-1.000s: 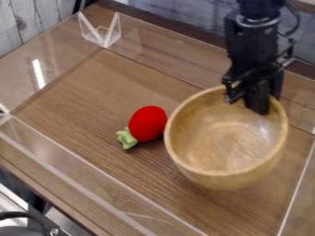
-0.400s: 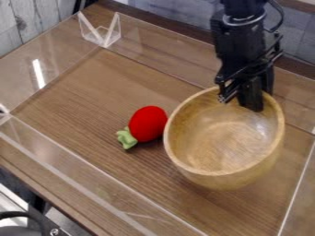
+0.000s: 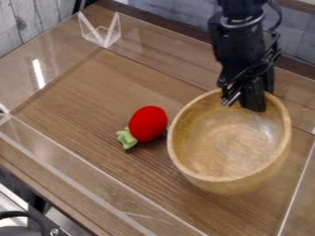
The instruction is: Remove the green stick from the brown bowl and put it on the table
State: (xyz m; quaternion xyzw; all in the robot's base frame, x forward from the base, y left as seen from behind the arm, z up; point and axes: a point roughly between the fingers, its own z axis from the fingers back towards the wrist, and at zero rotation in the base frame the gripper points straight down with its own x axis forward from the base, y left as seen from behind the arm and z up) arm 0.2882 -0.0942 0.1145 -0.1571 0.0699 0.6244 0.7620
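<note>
The brown bowl (image 3: 180, 152) stands on the table (image 3: 87, 97) at the right, and the part of its inside that shows is bare. The green stick is hidden or out of view. My gripper (image 3: 246, 96) hangs from the black arm over the bowl's far rim, its dark fingers (image 3: 230, 92) close together and reaching down to rim height. The fingers look shut. I cannot make out anything held between them.
A red round toy (image 3: 147, 122) with a pale green stub lies on the table just left of the bowl. Low clear acrylic walls (image 3: 68, 171) edge the table. A small clear stand (image 3: 101, 29) sits at the back left.
My gripper has shifted slightly left and away along the bowl's far rim. The bowl has nudged a little to the right. The red toy has not moved.
</note>
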